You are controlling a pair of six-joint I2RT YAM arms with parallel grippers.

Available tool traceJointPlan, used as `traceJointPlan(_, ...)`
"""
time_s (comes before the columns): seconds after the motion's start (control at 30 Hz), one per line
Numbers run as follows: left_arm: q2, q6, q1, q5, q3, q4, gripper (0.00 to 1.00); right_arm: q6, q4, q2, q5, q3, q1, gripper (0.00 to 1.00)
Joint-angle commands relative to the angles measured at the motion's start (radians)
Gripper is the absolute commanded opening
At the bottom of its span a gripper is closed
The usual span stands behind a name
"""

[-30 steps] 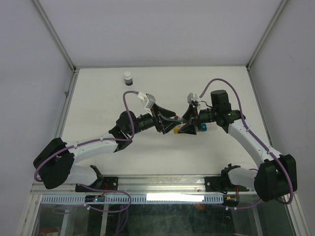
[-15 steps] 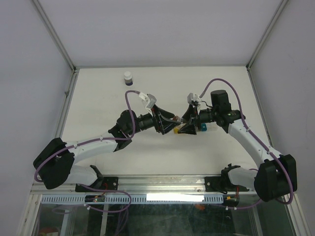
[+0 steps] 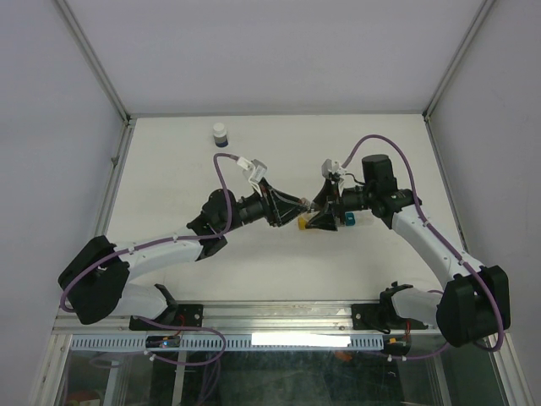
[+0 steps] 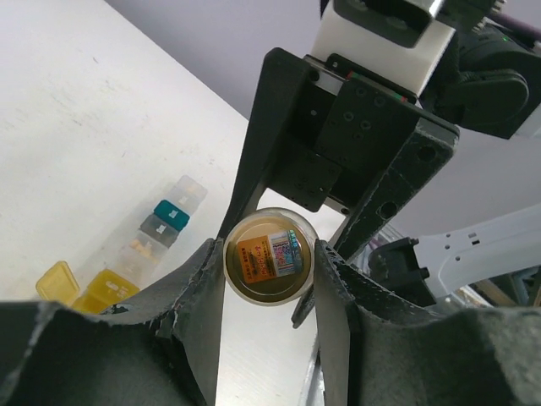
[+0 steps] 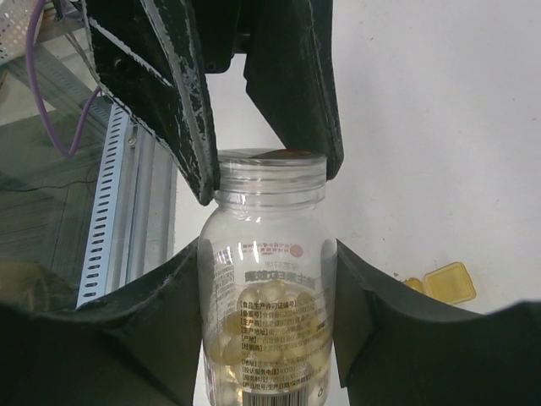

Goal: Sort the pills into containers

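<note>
Containers (image 4: 156, 230): 1 strip, 5 cells; 1 pill bottle (image 5: 270, 288) clamped by R gripper (image 5: 269, 254), L gripper (image 4: 269, 262) pinching its top.

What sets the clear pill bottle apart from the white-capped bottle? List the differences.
The clear pill bottle is clamped between the right gripper and the left gripper, lying roughly sideways. The white-capped bottle stands upright and alone at the far side of the table. The clear pill bottle has see-through walls showing yellow pills, whereas the white-capped bottle has a dark lower body hiding any contents. Both are small round bottles.
</note>
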Motion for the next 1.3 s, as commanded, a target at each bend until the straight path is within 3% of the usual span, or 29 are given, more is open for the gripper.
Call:
traceJointPlan(0.0, -0.033, -0.161, -0.008, -0.13, -0.002, 0.02, 0.0, 0.02, 0.051, -0.006, 0.031, 0.032, -0.001, 0.0)
traceJointPlan(0.17, -0.081, -0.324, -0.036, -0.278, -0.03, -0.034, 0.0, 0.055, 0.084, 0.0, 0.116, 0.026, -0.001, 0.0)
traceJointPlan(0.27, -0.095, -0.39, -0.067, -0.354, 0.011, -0.164, 0.0, 0.068, 0.093, 0.015, 0.15, 0.026, -0.001, 0.0)
traceJointPlan(0.5, -0.133, -0.366, -0.118, -0.575, 0.083, -0.36, 0.0, 0.064, 0.084, 0.022, 0.139, 0.028, -0.001, 0.0)
traceJointPlan(0.63, -0.146, -0.304, -0.12, -0.576, 0.097, -0.379, 0.0, 0.043, 0.074, 0.019, 0.095, 0.027, 0.0, 0.0)
traceJointPlan(1.03, -0.131, -0.304, -0.139, -0.539, 0.149, -0.402, 0.0, 0.011, 0.06, 0.004, 0.049, 0.024, -0.001, 0.0)
traceJointPlan(1.27, -0.14, -0.397, -0.143, -0.576, 0.144, -0.408, 0.0, 0.01, 0.075, -0.023, 0.108, 0.016, 0.001, 0.0)
